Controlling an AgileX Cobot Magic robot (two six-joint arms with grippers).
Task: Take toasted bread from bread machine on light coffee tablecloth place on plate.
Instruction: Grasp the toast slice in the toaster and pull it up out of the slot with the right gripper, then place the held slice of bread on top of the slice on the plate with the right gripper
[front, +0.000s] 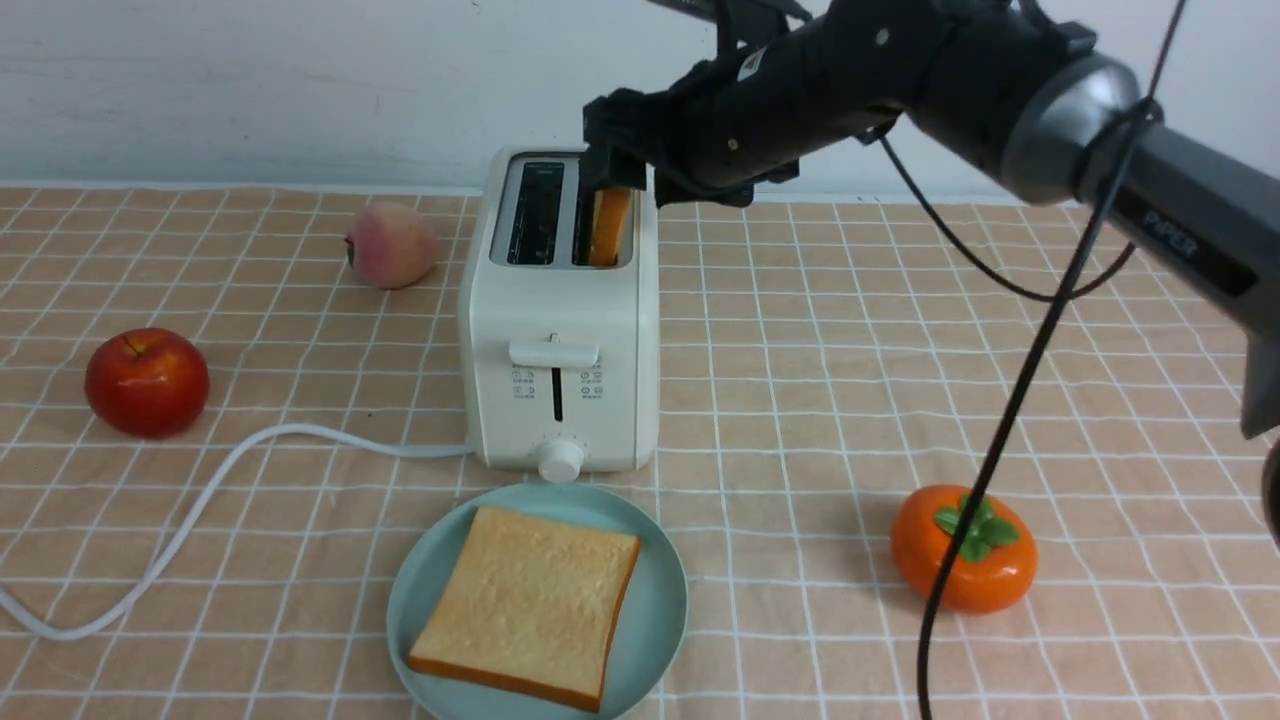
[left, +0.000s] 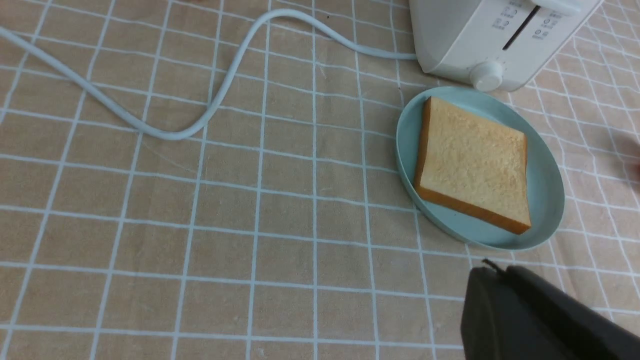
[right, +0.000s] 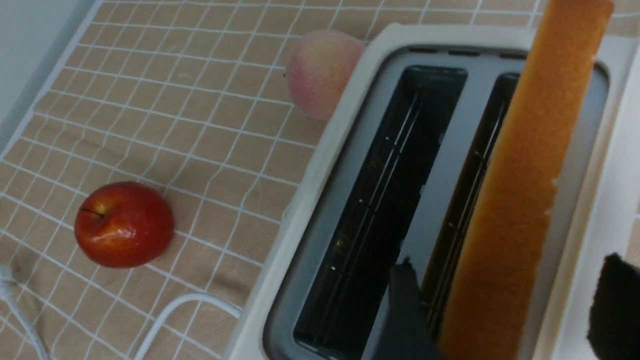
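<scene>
White wall (front: 250, 80) and a light coffee tablecloth (front: 820, 400), gridded with thin white lines, frame the scene. The cream-white bread machine (front: 560, 330) stands near the centre with its lever (front: 553, 352) and round knob (front: 560, 460) facing the camera. Just in front of it sits the pale teal plate (front: 660, 600), close to the machine's base. One toasted bread slice (front: 525, 605) lies flat on it, golden face up, with orange-brown crust along its near edge. The second toasted bread slice (front: 610, 225) stands on edge in the machine's right-hand slot, its crust rising above the top. The right arm (front: 900, 70) reaches in from the right, and the right tool (front: 612, 170) hangs directly over that slot. The right wrist view shows its two dark fingers (right: 407, 310) spread wide on either side of the slice, released, with a clear gap on at least one side. The left tool (left: 495, 280), seen only in the left wrist view, is clenched on nothing and hovers above the cloth near the plate's rim. A white cord (front: 200, 500) snakes from the machine's left side across the cloth. A red apple (front: 147, 382) rests well to the left, a peach (front: 392, 244) sits farther back and nearer the machine, and an orange persimmon (front: 963, 550) lies to the right.
</scene>
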